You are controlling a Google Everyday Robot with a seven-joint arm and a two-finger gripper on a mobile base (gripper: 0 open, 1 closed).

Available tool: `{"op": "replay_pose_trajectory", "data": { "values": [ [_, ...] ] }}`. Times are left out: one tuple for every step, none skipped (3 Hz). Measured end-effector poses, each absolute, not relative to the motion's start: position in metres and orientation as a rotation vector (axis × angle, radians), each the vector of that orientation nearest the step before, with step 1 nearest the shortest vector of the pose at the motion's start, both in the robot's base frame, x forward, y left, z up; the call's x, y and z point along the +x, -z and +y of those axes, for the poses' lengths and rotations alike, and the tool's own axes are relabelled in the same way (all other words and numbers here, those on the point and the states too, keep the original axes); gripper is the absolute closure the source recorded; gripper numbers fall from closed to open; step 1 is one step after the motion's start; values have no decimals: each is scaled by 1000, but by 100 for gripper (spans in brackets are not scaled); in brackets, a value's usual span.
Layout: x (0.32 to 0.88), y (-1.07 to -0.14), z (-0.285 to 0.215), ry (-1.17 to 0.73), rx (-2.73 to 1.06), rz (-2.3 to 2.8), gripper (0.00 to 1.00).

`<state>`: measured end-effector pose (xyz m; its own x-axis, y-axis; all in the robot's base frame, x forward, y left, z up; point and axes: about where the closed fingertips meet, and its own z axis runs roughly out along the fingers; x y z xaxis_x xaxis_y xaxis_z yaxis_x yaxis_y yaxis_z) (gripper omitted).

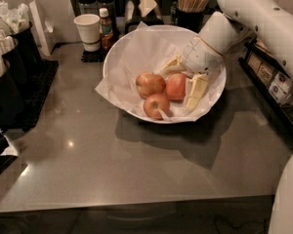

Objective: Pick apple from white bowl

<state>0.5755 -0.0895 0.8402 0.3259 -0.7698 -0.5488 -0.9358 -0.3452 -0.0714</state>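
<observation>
Bowl: white bowl (122, 52), wide and round, lined with crinkled paper (107, 89) that spills over its left rim; it stands on the grey counter (136, 169).
Apple: the orange-red apple (174, 84) lies in the bowl, right of its centre, on the paper.
Pale apple: a yellow-streaked one (150, 84) just left of the apple in the bowl, touching or nearly touching it.
Small apple: a third one (156, 105) at the bowl's near side, just in front of the other two.
Tool: the tool (177, 88) is down inside the bowl's right half, spread wide open and holding nothing; its cream fingers (196, 89) stand either side of the apple, one against its right side, the other behind it.
Arm: the white arm (263, 18) reaches into the bowl from beyond its right rim.
Cup: a paper cup (87, 30) behind the bowl to the left.
Bottle: a small bottle (105, 28) just beside the cup, nearer the bowl.
</observation>
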Motion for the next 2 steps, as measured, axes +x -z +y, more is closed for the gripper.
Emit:
{"op": "replay_pose_trajectory", "data": {
  "values": [
    [578,-835,-92,-611,-2210,1520,17],
    [579,-832,-94,-611,-2203,1526,36]
  ]
}}
